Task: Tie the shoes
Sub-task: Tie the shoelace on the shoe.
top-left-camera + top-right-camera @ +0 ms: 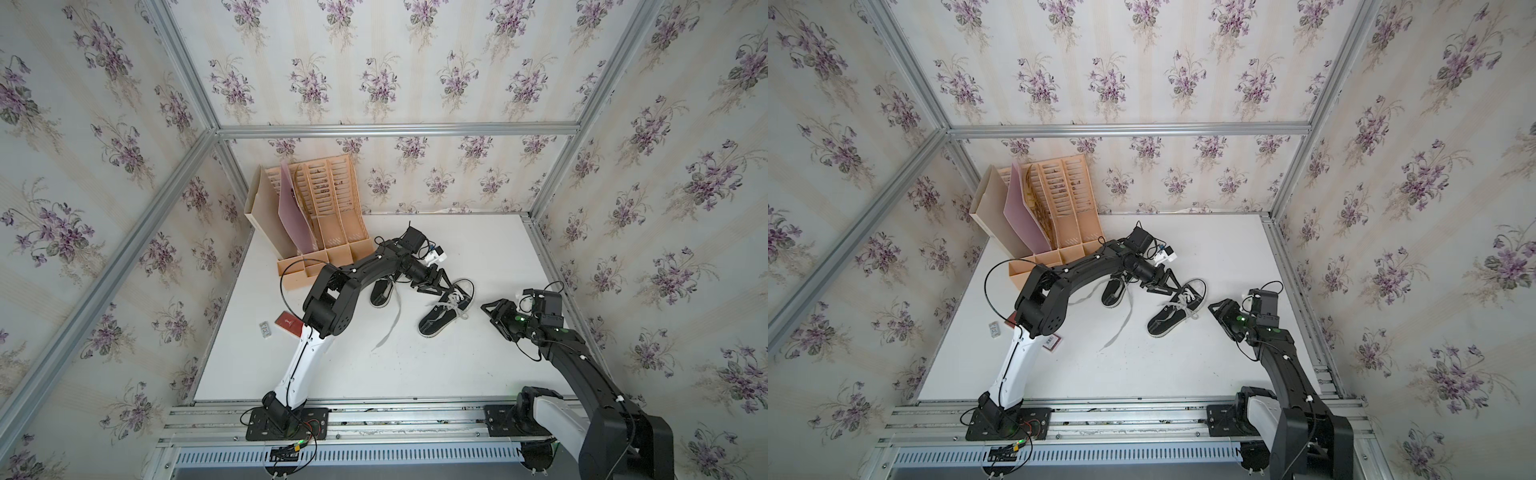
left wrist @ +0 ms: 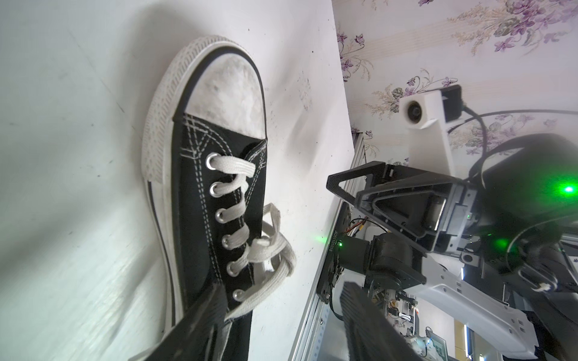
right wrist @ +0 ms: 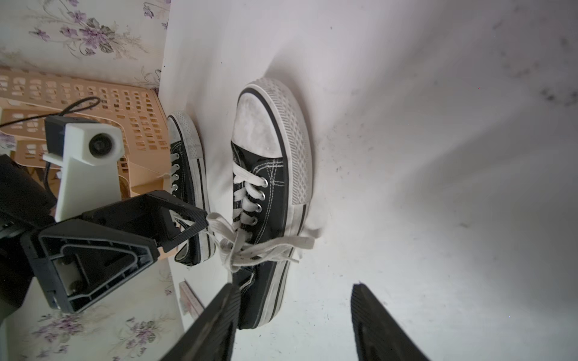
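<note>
Both top views show the shoes, two black sneakers with white toe caps, on the white table. The right-hand shoe (image 1: 438, 318) (image 1: 1167, 322) (image 3: 266, 193) (image 2: 215, 175) has its white laces (image 3: 247, 250) crossed in a loose bow. My left arm partly hides the other shoe (image 1: 380, 293) (image 1: 1113, 293) (image 3: 187, 162), and its long lace (image 1: 390, 324) trails toward the front. My left gripper (image 1: 449, 289) (image 1: 1178, 286) (image 2: 283, 286) is open over the right-hand shoe's laces, one fingertip (image 3: 200, 218) touching a lace loop. My right gripper (image 1: 485, 308) (image 1: 1211, 308) (image 3: 294, 286) is open, empty, just right of that shoe's toe.
A peach file organizer (image 1: 332, 224) with a pink folder stands at the back left. A red booklet (image 1: 289, 323) and a small card (image 1: 264, 329) lie by the left arm. An aluminium rail (image 1: 552, 270) borders the table's right edge, close to my right gripper.
</note>
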Robot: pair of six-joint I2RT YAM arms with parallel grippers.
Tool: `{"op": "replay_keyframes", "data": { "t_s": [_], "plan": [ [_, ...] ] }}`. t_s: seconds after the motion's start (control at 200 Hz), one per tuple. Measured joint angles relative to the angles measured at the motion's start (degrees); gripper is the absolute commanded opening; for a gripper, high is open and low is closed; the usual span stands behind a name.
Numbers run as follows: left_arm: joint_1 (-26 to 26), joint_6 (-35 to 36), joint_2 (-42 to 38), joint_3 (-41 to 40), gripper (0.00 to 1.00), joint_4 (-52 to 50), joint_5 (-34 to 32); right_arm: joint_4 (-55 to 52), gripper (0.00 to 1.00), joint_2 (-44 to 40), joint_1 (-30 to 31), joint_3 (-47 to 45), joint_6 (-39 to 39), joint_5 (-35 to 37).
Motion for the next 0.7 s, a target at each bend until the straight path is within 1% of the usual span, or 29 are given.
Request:
{"op": "replay_keyframes", "data": {
  "t_s": [0.21, 0.594, 0.609, 0.699],
  "plan": [
    [-0.6, 0.7, 1.7, 2.6, 0.61, -2.6, 0.2, 3.5, 0.64, 1.3, -0.7, -0.6, 4.4, -2.3],
    [-1.8, 0.4, 5.9, 7.0, 0.56, -4.8, 0.2, 3.8, 0.64, 3.1, -0.7, -1.2, 4.5, -2.4],
    [-1.8, 0.3, 6.1, 7.3, 0.52, -4.8, 0.2, 3.8, 0.64, 3.2, -0.7, -1.3, 4.5, -2.5],
    [-2.1, 0.1, 7.0, 8.1, 0.48, -4.7, 0.2, 4.1, 0.64, 4.0, -0.7, -1.5, 4.5, -3.1]
  ]
}}
